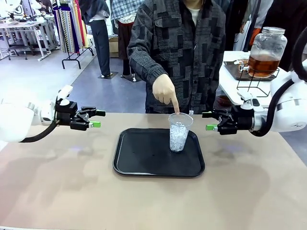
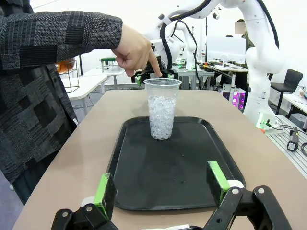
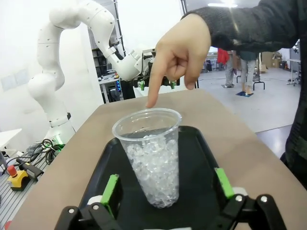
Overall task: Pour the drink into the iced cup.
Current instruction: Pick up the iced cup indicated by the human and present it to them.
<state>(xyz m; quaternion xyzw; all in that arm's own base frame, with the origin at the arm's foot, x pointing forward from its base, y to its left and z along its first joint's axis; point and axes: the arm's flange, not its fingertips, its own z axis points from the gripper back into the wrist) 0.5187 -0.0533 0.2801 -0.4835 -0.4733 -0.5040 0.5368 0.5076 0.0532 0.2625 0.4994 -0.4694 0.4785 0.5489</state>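
A clear plastic iced cup point(image 1: 179, 133) point(image 2: 161, 109) point(image 3: 150, 154) stands upright on the right part of a black tray point(image 1: 144, 158) point(image 2: 144, 182) point(image 3: 96, 196). A person's hand point(image 1: 165, 91) point(image 2: 135, 50) point(image 3: 181, 55) points a finger down at its rim. The drink point(image 1: 262, 64), amber-brown in a large lidded glass jar with a spigot, stands on a side table at the far right. My left gripper point(image 1: 96, 120) point(image 2: 163, 184) hovers open left of the tray. On the tray's right side my right gripper point(image 1: 210, 120) point(image 3: 168, 189) is open, close to the cup, holding nothing.
The jar rests on a wire stand point(image 1: 249, 84) over a dark tray. The person point(image 1: 182, 48) stands at the table's far edge behind the cup. The tan tabletop point(image 1: 72, 191) has free room in front of and beside the tray.
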